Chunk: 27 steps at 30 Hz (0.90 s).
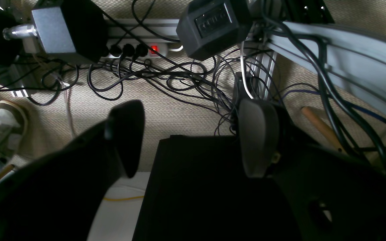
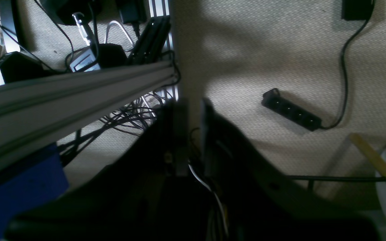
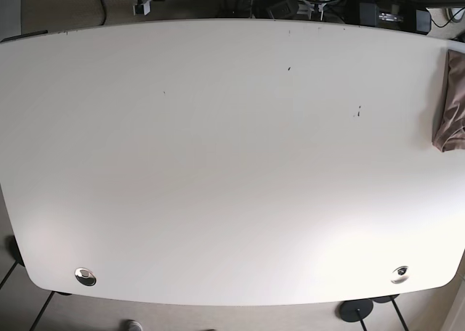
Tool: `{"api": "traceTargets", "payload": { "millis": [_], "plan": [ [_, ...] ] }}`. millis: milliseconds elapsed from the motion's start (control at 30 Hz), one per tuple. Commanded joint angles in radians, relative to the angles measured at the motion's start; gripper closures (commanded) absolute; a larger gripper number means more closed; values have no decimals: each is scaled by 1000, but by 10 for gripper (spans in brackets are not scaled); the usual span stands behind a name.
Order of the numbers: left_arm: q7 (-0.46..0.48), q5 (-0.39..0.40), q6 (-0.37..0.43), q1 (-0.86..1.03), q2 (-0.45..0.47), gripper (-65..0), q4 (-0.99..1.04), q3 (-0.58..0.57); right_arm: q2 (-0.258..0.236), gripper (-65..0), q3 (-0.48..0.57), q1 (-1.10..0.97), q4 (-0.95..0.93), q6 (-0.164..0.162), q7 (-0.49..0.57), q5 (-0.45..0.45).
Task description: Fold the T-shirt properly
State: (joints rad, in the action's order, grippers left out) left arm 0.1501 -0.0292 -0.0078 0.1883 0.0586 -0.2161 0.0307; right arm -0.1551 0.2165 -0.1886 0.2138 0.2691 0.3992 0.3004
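White tabletop [image 3: 218,164] fills the base view, and no arm reaches over it. At its right edge, near the far right corner, lies a bunched brownish T-shirt [image 3: 452,102] (only part of it is in frame). Both wrist cameras look down at beige carpet [image 2: 263,50] and tangled cables [image 1: 179,77]. Left gripper [image 1: 193,140] hangs over the floor with its fingers wide apart, holding nothing. Right gripper [image 2: 193,134] has its fingers nearly together, with only a thin gap and nothing between them.

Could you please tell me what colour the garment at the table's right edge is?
The garment is a muted pinkish-brown, best seen in the base view, lying on the white table.
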Motion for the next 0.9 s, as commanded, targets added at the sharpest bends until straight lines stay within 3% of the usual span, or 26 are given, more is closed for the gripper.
{"api": "traceTargets", "payload": {
  "millis": [33,900],
  "plan": [
    [10,5,0,6,1,-406,7,0,-11,-57,2,4,-5,5,16,5],
    [28,0,4,20,5,-403,5,1,-19,-55,5,1,-1,3,9,4]
  ]
}}
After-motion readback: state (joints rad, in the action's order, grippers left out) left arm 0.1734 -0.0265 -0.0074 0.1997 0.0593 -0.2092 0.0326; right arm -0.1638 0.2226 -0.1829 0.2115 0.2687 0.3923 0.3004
